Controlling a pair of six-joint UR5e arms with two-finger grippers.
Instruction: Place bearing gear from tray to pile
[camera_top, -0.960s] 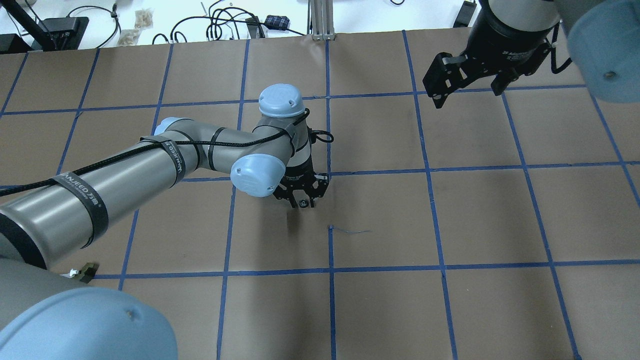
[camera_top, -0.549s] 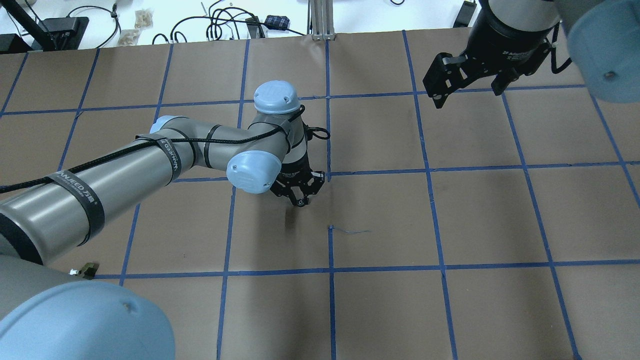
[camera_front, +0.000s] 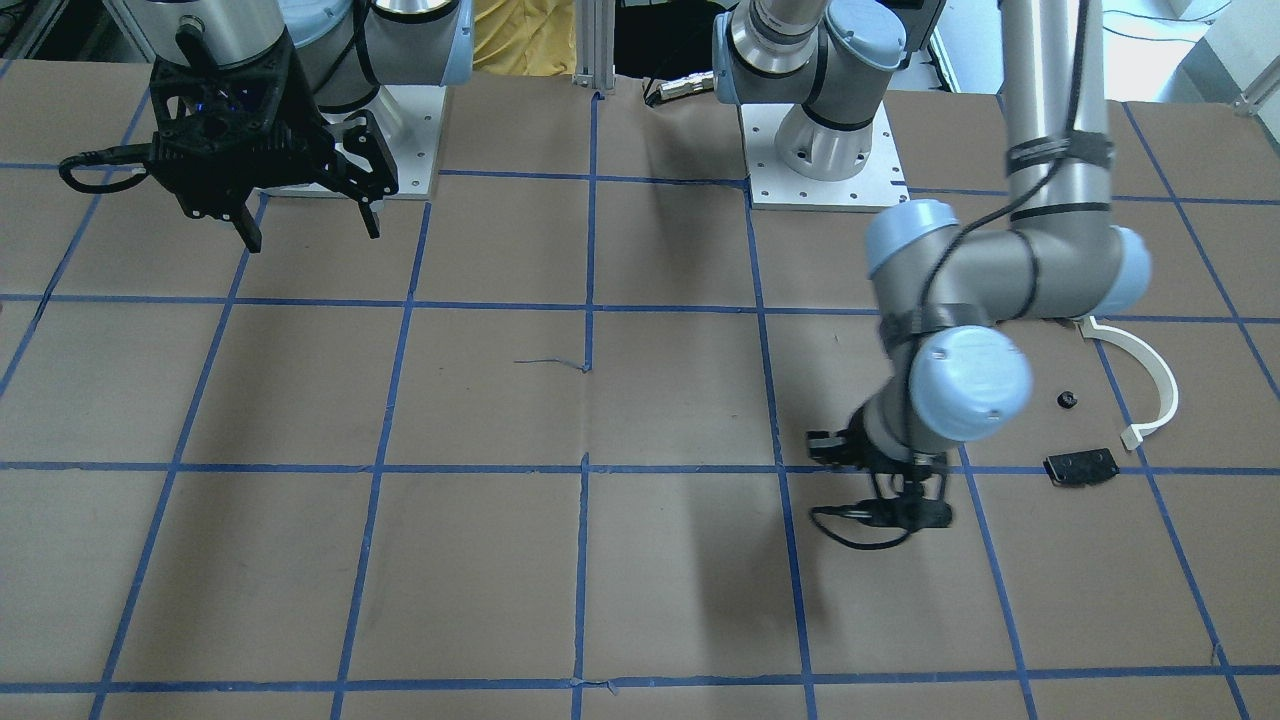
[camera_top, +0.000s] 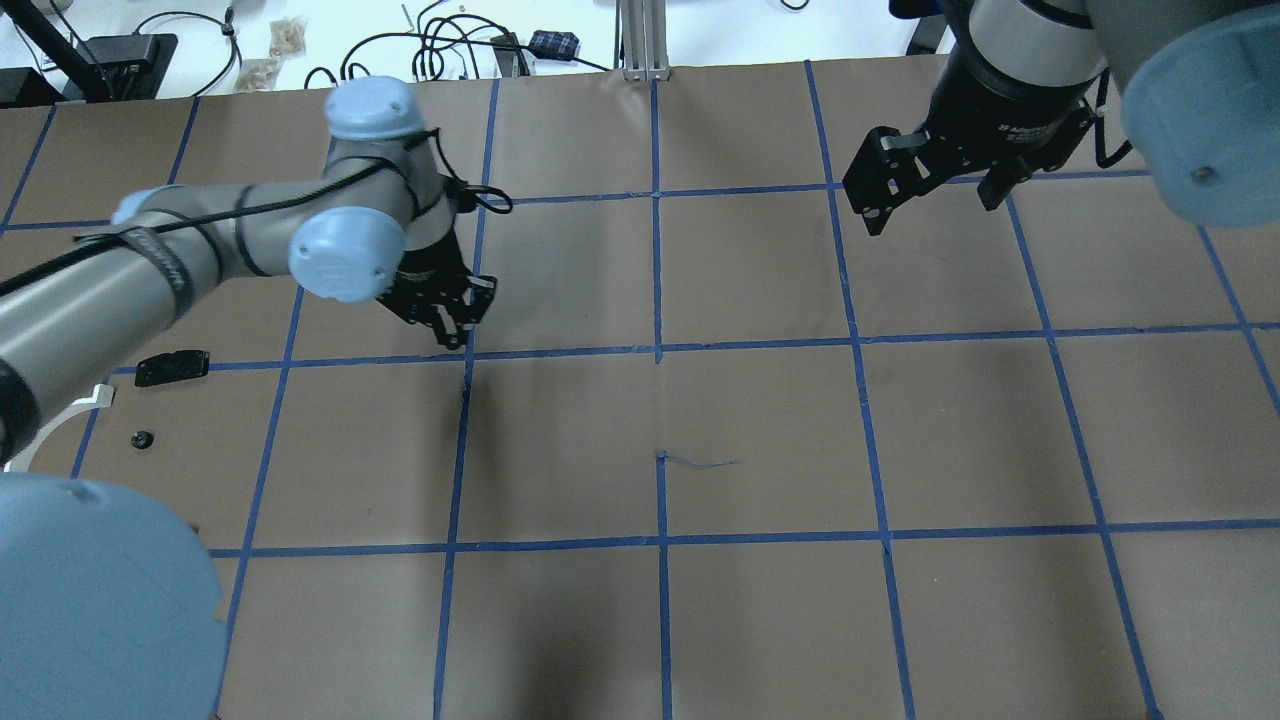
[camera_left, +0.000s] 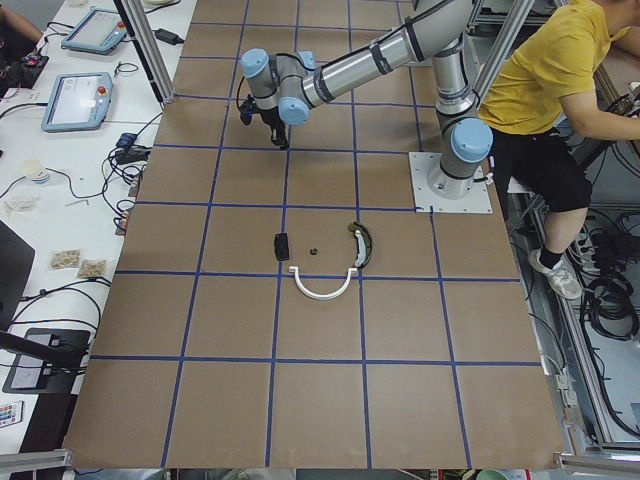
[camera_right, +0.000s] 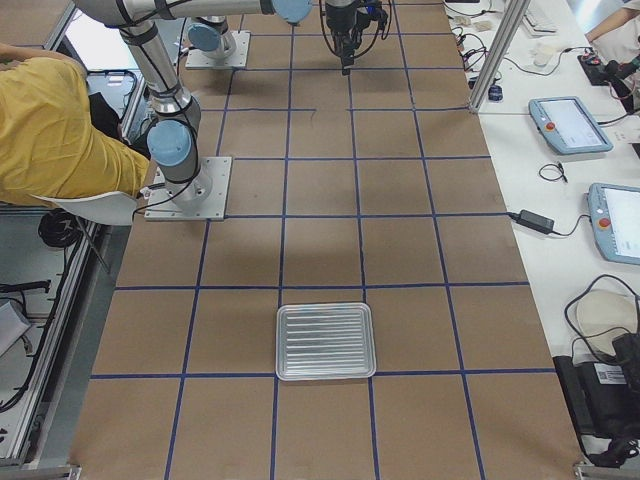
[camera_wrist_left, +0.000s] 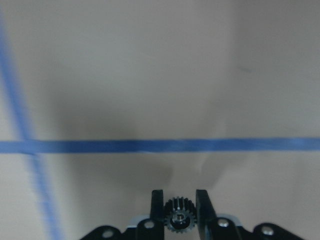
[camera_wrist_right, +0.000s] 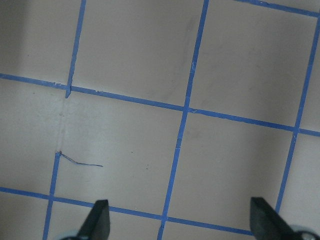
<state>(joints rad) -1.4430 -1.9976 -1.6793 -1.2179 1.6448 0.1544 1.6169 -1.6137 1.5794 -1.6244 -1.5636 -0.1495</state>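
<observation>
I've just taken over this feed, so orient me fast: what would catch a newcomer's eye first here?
The left gripper, hanging above the brown gridded table, is shut on a small dark toothed gear. Towards the robot's left end of the table lies the pile: a white curved arc strip, a flat black rectangular plate and a dark curved piece. The right gripper hovers open with nothing between its fingers.

The left arm (camera_top: 150, 275) has swung toward the plate (camera_top: 172, 367). Its gripper (camera_top: 455, 335), well apart from the plate a second ago, now hangs much nearer it, and the gear (camera_wrist_left: 179, 220) has come along (pinched between the fingers). The plate, a small dark part (camera_top: 142, 438) near it and a white arc (camera_front: 1170, 395) beside it were hidden under the arm and now show.
</observation>
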